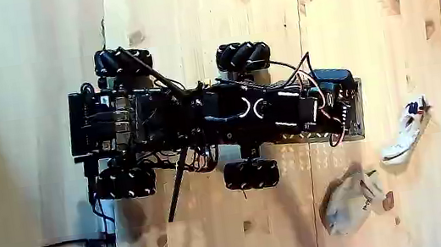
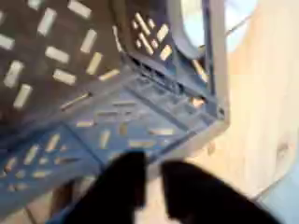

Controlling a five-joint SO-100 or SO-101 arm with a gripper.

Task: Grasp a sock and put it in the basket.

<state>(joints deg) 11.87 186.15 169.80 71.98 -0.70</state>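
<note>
The gripper (image 2: 154,177) is seen above the basket (image 2: 112,121) in the wrist view, its dark fingers narrowly parted with nothing held; the sock (image 1: 405,133) is seen on the table (image 1: 189,17), right of the wheeled robot (image 1: 211,116); its long axis runs diagonally, marked end upper right; a grasp across mid-length is judged best.

Free wood around the socks, the robot body crowding the basket

In the fixed view the white sock (image 1: 405,130) lies on open wooden floor (image 1: 188,8), well apart from the black wheeled robot (image 1: 203,117), with bare wood on every side; the larger beige-grey sock (image 1: 349,203) lies near, lower left. In the wrist view the gripper (image 2: 154,182) hangs just above the basket (image 2: 140,112), whose perforated wall rises close in front.
</note>
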